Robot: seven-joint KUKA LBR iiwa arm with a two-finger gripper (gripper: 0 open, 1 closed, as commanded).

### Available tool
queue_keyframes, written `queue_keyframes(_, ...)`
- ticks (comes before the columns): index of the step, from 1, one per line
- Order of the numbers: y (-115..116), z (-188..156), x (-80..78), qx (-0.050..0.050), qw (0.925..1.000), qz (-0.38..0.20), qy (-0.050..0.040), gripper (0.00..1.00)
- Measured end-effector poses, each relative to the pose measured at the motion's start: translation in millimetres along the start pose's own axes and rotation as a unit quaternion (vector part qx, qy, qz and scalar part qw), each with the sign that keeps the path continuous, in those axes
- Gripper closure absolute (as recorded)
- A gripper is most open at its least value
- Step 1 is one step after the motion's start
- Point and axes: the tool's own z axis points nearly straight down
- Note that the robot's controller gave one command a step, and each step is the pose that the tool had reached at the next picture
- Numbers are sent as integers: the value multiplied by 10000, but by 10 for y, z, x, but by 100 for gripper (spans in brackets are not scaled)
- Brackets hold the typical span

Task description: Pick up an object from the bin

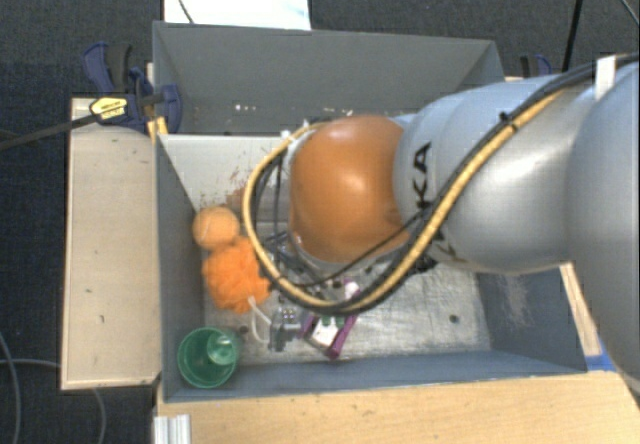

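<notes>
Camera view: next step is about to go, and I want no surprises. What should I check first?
1. The gripper is down in the bin: ok.
2. It holds the purple and white thing beside it: cannot tell.
3. The fuzzy orange ball is clear: not ok, close by.
4. The green cup is apart: ok.
5. The tan ball is apart: ok.

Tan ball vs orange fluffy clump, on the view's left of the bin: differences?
Surface: the tan ball looks smooth, the orange fluffy clump shaggy. Colour: the ball is pale, the clump vivid. Size: the clump looks somewhat larger than the ball. Both are roundish and lie touching, near the bin wall on the view's left.
</notes>
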Motion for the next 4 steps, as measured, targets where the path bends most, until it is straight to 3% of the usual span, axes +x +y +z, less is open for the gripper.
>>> queue_keyframes(1, -9, -35, -22, -8, 10000, 21, -36, 0)
queue_keyframes(2, -434, 427, -120, -6, 9971, -758, -48, 0)
queue_keyframes(3, -794, 469, -276, -1, 9778, -2097, -42, 0)
queue_keyframes(4, -908, 524, -318, 6, 9669, -2552, -31, 0)
